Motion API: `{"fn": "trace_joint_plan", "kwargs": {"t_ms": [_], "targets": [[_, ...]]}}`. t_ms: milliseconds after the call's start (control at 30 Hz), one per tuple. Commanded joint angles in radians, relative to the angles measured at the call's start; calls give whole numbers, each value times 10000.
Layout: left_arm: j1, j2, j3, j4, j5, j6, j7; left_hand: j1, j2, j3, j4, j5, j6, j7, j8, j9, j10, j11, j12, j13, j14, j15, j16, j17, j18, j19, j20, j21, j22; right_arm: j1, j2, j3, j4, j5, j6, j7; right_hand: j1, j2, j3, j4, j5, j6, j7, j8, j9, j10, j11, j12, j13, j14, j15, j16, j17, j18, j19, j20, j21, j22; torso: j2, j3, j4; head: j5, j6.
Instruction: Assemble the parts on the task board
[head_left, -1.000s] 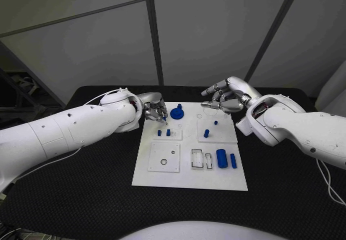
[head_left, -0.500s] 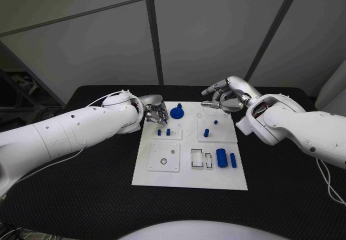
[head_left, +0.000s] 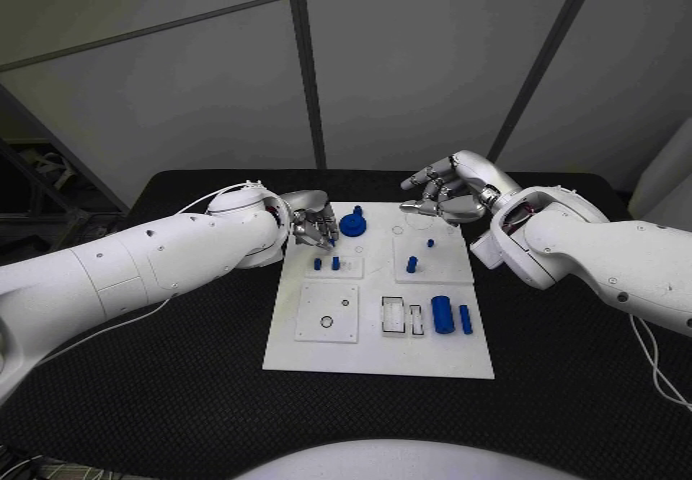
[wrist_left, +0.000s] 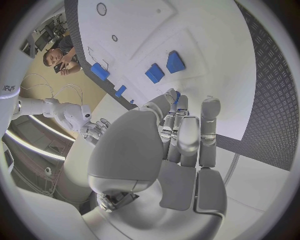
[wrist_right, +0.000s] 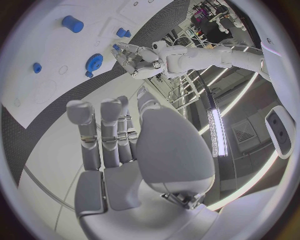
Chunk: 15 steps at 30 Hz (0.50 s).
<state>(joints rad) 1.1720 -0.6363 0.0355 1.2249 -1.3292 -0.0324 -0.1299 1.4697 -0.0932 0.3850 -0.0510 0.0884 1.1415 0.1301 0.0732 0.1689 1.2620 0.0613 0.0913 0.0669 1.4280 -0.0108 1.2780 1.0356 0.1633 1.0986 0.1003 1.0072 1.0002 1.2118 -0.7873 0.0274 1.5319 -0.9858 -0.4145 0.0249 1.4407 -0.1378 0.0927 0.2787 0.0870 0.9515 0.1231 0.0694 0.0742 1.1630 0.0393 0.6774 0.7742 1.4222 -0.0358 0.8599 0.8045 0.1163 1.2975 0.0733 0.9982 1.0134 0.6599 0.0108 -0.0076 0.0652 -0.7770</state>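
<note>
I see both hands at the task board (head_left: 378, 345)'s far end: left hand (head_left: 310, 225) (fingers curled, seemingly pinching a small blue part), right hand (head_left: 450, 195) curled, empty.

From the head view the left hand (head_left: 309, 226) seems to pinch a small blue part: its fingertips are bunched over the task board (head_left: 378, 352) edge with a bit of blue showing at them. In its wrist view a sliver of blue (wrist_left: 177, 95) peeks past the fingers (wrist_left: 187, 137), too covered to identify. The right hand (head_left: 450, 193) curls inward, with nothing between its fingers and thumb.
</note>
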Motion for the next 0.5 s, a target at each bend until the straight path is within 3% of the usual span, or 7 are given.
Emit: {"fn": "trace_joint_plan", "kwargs": {"t_ms": [33, 500], "targets": [[10, 29, -10, -10, 40, 66, -11, -63, -13, 36, 5, -33, 54, 9, -11, 7, 44, 32, -39, -9, 46, -4, -23, -15, -35, -17, -14, -26, -3, 19, 18, 5, 2, 10, 31, 46, -1, 85, 53, 14, 64, 71, -9, -27, -7, -42, -15, 55, -10, 50, -9, -51, -9, 79, 59, 5, -65, -14, -3, -1, 4, 19, -10], [11, 67, -43, -124, 38, 415, -214, -59, -24, 97, -53, -58, 32, 22, -30, -17, 22, 43, -61, -12, 19, 1, -57, -88, -24, -64, -13, -74, -38, 19, 5, 5, 2, 10, 85, 49, -10, 90, 54, 19, 64, 74, -8, -27, -6, -44, -14, 58, -14, 51, -9, -61, -8, 80, 59, 4, -76, -20, -6, -1, 9, 7, -37]]}}
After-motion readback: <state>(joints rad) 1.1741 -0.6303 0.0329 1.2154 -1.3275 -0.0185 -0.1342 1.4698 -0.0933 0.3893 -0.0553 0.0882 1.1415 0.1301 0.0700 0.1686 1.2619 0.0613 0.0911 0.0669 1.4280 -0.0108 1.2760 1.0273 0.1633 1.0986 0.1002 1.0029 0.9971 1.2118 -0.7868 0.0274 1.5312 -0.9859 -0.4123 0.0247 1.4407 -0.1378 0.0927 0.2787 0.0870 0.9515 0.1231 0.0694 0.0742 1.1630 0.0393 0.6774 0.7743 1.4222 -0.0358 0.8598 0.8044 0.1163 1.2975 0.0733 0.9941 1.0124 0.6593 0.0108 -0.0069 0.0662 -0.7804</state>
